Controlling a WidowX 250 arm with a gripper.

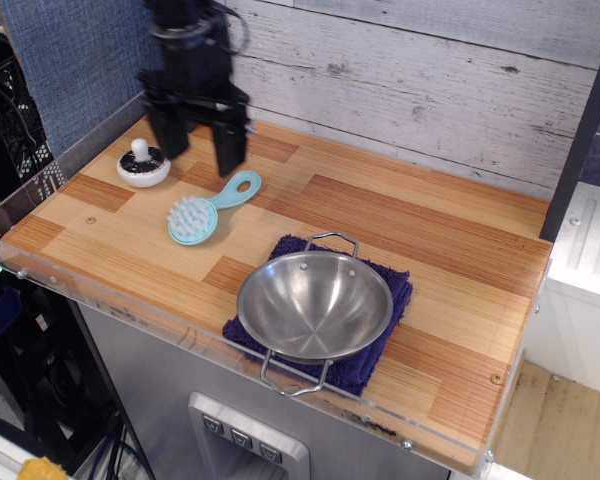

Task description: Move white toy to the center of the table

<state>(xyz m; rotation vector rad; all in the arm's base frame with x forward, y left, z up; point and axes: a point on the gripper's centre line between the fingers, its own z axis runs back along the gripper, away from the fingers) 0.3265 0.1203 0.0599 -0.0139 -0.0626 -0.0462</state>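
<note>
The white toy [143,164], a small white dome with a dark top and a short white knob, sits on the striped wooden table [430,230] near its far left corner. My gripper [196,146] hangs open and empty above the table's back left, its fingers pointing down, just right of and above the toy. One finger [165,130] stands close beside the toy's knob; I cannot tell whether they touch.
A light-blue brush [208,210] lies just in front of the gripper. A steel bowl [315,305] rests on a dark blue cloth [392,283] at the front middle. A clear acrylic rim [120,300] edges the table. A plank wall stands behind.
</note>
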